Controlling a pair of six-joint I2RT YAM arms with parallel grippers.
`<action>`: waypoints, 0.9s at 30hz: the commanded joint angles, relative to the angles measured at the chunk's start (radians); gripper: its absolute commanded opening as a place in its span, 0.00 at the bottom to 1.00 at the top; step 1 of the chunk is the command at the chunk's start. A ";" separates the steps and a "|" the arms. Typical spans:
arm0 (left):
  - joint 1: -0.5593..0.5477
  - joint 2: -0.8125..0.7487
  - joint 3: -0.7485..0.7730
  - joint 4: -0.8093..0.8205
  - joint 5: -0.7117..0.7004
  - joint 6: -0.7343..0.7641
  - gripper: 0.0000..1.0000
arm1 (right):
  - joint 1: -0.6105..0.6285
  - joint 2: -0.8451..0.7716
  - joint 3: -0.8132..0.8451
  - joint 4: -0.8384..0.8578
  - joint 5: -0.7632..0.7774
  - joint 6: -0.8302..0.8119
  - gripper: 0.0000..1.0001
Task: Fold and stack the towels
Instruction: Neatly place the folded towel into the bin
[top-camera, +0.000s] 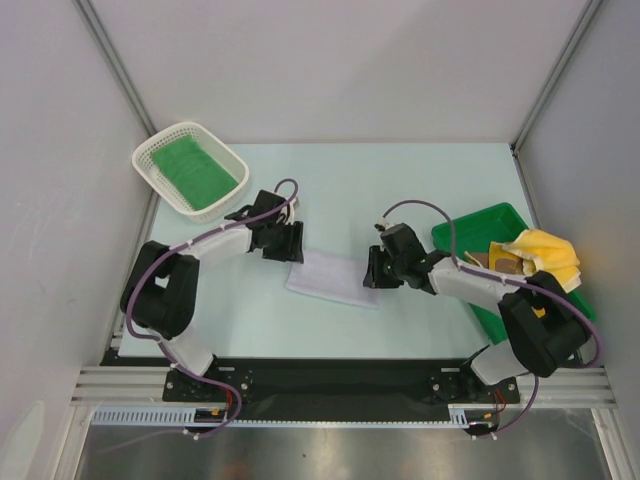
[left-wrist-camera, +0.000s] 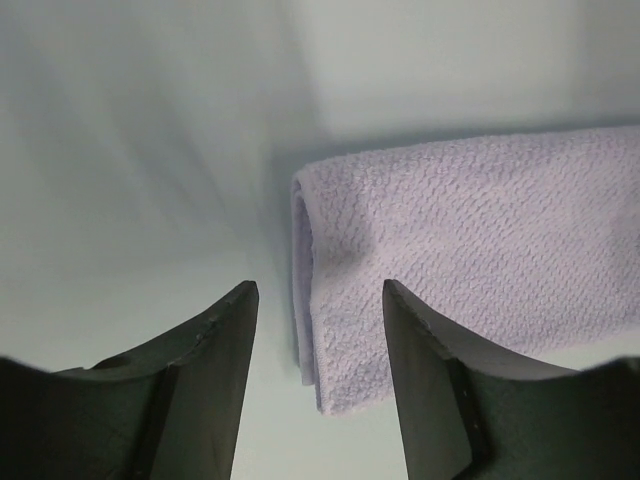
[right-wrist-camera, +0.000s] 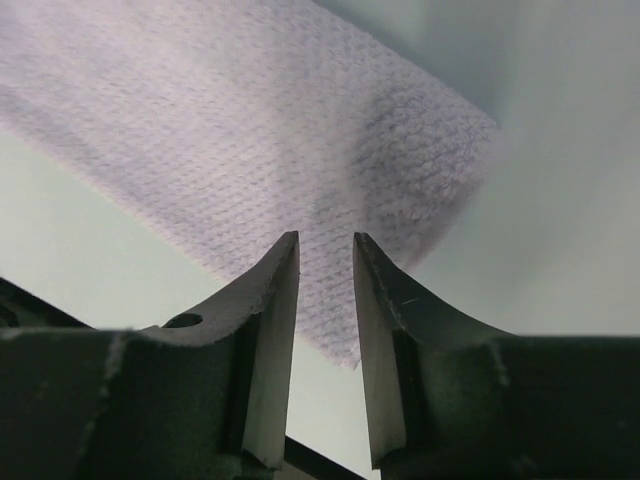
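Entry: my two claws at one folded towel, seen from above and from both wrists.
Table (top-camera: 400, 180): pale, with my arm bases bolted at its near edge.
White towel (top-camera: 335, 278): folded into a flat rectangle, lying on the table about midway between my two arms, its long side running left to right and a little askew.
White towel, left end (left-wrist-camera: 470, 260): a rounded fold with the layers stacked, resting flat on the table.
White towel, right end (right-wrist-camera: 250, 130): one corner points toward my right wrist camera.
Left claw (top-camera: 290, 250): at the towel's left end, low over the table.
Left claw, state (left-wrist-camera: 318, 290): jaws stand well apart and hold nothing. The folded corner of the towel shows in the gap between them, beyond the tips.
Right claw (top-camera: 372, 270): at the towel's right end, low over the table.
Right claw, state (right-wrist-camera: 326, 240): jaws drawn near each other with a narrow slot left between. The towel's corner shows in that slot, and I cannot tell whether I pinch it or it only lies beneath.
Basket (top-camera: 215, 140): white mesh, at the far left corner of the table, well apart from both claws.
Green towel (top-camera: 195, 170): lying inside the basket and covering its floor.
Tray (top-camera: 470, 220): green plastic, at the right side of the table, partly behind my right arm.
Yellow towel (top-camera: 548, 255): bunched, on the far right side of the tray.
Tan-brown towel (top-camera: 505, 262): just left of the yellow one in the tray, mostly hidden by my right arm.
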 joint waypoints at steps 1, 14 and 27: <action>0.009 -0.044 0.026 -0.024 0.030 0.067 0.59 | -0.003 -0.124 0.013 -0.008 0.007 -0.018 0.35; -0.007 0.014 -0.060 -0.001 0.064 0.050 0.59 | -0.012 -0.361 0.036 -0.111 -0.015 -0.052 0.46; -0.090 0.076 -0.051 -0.028 0.070 0.047 0.31 | -0.031 -0.415 0.028 -0.126 -0.024 -0.063 0.49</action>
